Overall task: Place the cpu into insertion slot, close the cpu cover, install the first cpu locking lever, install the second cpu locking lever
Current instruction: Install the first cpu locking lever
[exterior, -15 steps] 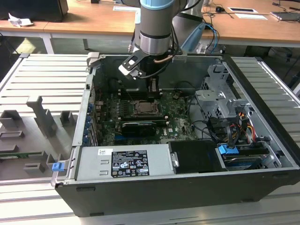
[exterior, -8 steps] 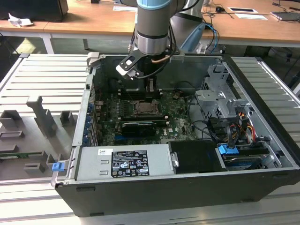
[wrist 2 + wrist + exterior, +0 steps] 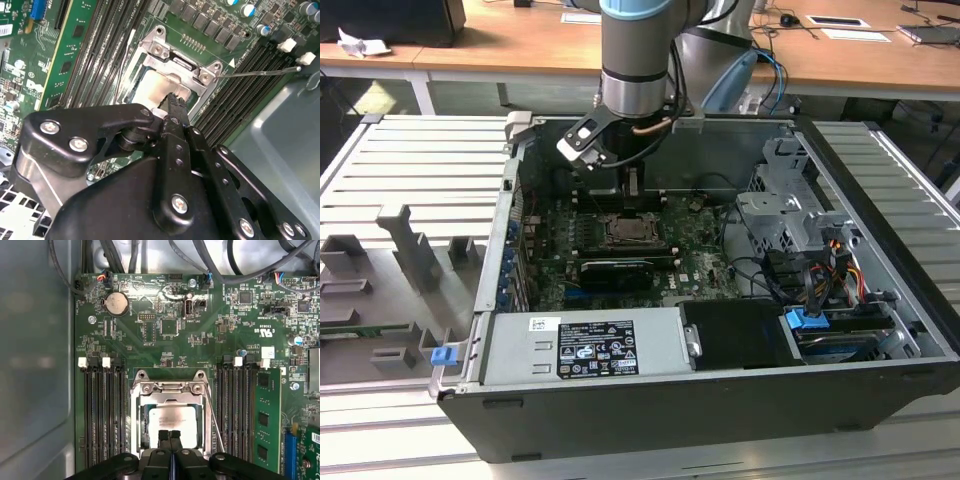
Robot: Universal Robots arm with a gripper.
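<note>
Rested black gripper (image 3: pixel 170 434), pinched empty, at thin silver windowed cpu cover (image 3: pixel 172 388) over pale square cpu (image 3: pixel 172 417); cover-closing, probably; needed level pressure.

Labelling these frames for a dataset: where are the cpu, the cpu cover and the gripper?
the cpu (image 3: pixel 172 419), first wrist view, middle of its pale face.
the cpu cover (image 3: pixel 172 387), first wrist view, metal bar between its two screws.
the gripper (image 3: pixel 170 434), first wrist view, midway between its shut fingertips.
</note>
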